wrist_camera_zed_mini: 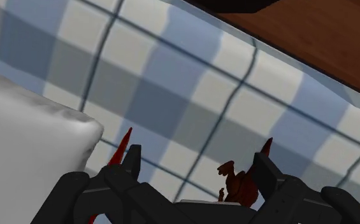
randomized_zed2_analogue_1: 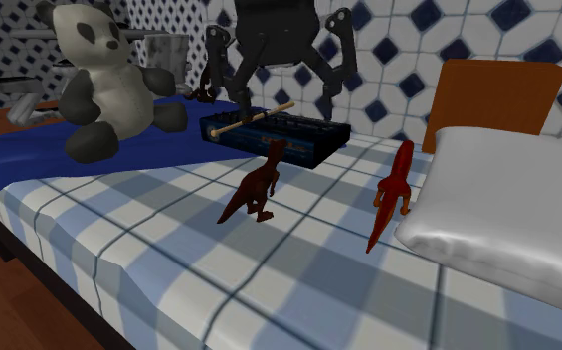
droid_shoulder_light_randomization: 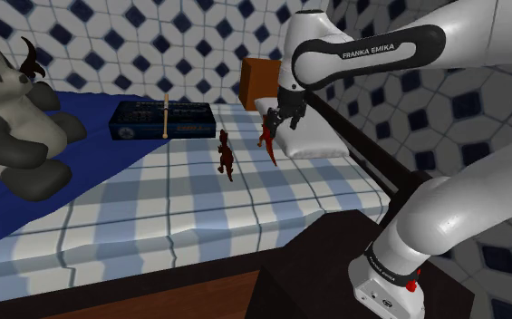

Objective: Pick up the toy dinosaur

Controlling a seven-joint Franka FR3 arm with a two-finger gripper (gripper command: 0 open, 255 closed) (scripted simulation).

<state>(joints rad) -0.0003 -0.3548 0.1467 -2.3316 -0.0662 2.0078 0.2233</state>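
Fingers (wrist_camera_zed_mini: 129, 173) stand apart with nothing clasped, low over the checked bed (droid_shoulder_light_randomization: 181, 217) beside the white pillow (droid_shoulder_light_randomization: 304, 136). We see two toy dinosaurs. The bright red dinosaur (droid_shoulder_light_randomization: 269, 145) stands at the pillow's edge, its thin tip showing past the pillow-side finger. The darker brown dinosaur (droid_shoulder_light_randomization: 227, 156) stands toward the other finger, away from the pillow. We judge the brown one the nearer target. Its long axis runs steeply, head up and tail down, so the fingers must straddle its body.
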